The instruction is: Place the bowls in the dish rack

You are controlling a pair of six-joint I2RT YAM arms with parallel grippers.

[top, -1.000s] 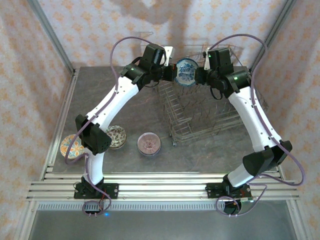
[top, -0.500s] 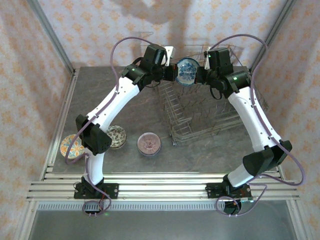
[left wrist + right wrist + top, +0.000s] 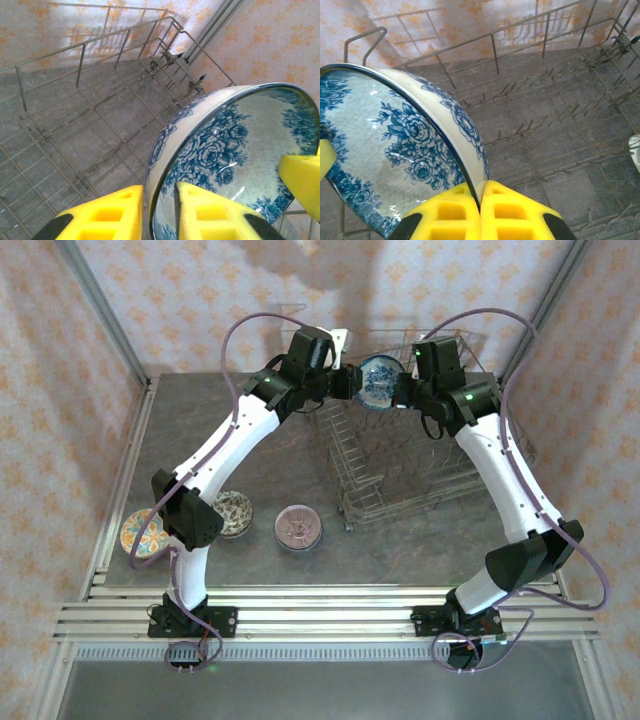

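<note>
Three bowls sit on the table [image 3: 250, 440] at the near left: an orange bowl [image 3: 140, 535], a patterned bowl [image 3: 236, 512] and a pink bowl [image 3: 298, 526]; all well apart from the dish rack [image 3: 400, 475]. The left gripper [image 3: 159, 189] straddles the rim of the blue-and-white bowl [image 3: 378, 382] with its jaws slack, a gap showing at the inner finger; the bowl stands on edge above the rack's far end; the right gripper [image 3: 480, 186] is clamped tight on the opposite rim.
</note>
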